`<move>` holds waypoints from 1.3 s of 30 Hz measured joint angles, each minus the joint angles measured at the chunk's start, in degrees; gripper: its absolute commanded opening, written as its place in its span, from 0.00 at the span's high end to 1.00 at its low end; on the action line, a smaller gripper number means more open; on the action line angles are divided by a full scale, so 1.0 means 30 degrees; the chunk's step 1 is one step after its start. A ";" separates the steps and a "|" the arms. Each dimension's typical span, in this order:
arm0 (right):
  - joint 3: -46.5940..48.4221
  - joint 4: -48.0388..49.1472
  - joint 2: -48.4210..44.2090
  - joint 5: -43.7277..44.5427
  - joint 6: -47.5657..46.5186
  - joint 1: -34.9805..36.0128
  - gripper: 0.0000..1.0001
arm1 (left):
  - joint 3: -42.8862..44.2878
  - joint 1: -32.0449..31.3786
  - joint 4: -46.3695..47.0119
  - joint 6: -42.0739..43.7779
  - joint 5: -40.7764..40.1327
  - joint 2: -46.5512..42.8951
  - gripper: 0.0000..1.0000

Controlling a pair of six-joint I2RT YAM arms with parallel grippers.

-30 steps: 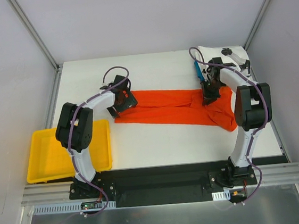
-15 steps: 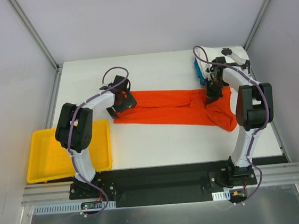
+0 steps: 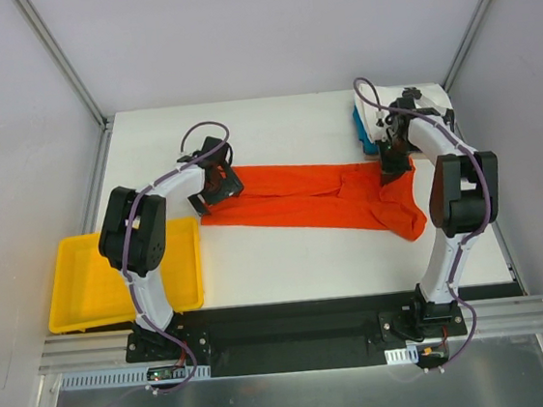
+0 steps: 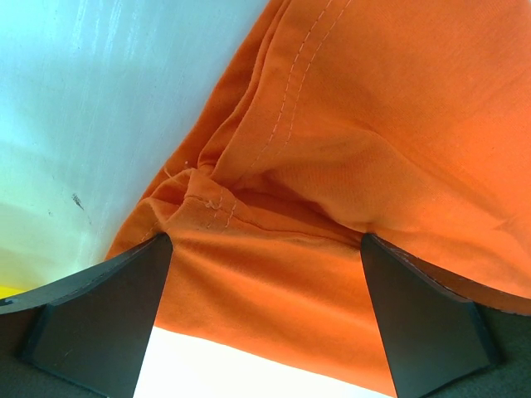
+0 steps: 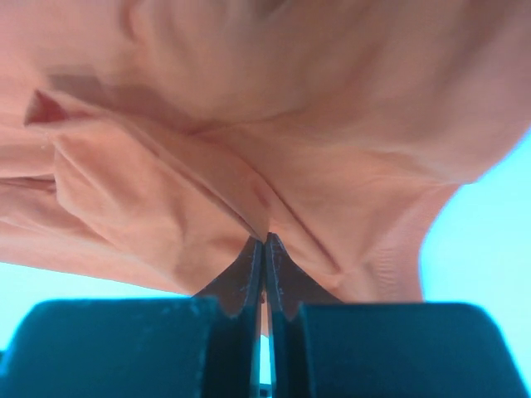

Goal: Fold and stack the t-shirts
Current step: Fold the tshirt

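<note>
I take the bright orange-red cotton t-shirt (image 3: pixel 315 199) as my landmark: it lies stretched in a long band across the middle of the white table (image 3: pixel 288 270), already narrowed lengthwise, I judge, so that it can be doubled end to end.

At the shirt's right end my right gripper (image 5: pixel 263 242) has its jaws pressed together, and the wrist view shows a thin pinch of orange cloth running into the tips, so I read it as gripping a fold there. That hold is what would let me lift this end and carry it over.

At the shirt's left end my left gripper (image 4: pixel 265 249) stands with its jaws spread wide, straddling a bunched, stitched hem without clamping it. I judge it is placed there to take the matching corner, so both ends rise together and the fold stays square.

Just beyond the shirt's right end sit a teal-blue cloth shirt (image 3: pixel 365 132) and a white cloth shirt with black marks (image 3: pixel 426 102), already folded and stacked. Right beside the shirt's left end lies a yellow plastic tray (image 3: pixel 85 281).
</note>
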 measured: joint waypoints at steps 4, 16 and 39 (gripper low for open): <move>0.1770 -0.0240 0.0015 0.1209 -0.1027 0.0000 0.99 | 0.0000 0.0000 -0.0007 0.0138 -0.0007 0.0000 0.01; 0.5595 -0.1144 0.2259 0.4291 -0.4867 0.0685 0.80 | -0.0007 -0.0007 -0.0109 0.0903 0.0051 -0.0022 0.01; -0.0714 0.0503 -0.4947 0.6251 0.1450 0.3045 0.04 | 0.2382 -0.1275 -0.1107 0.2652 0.0838 -0.1268 0.01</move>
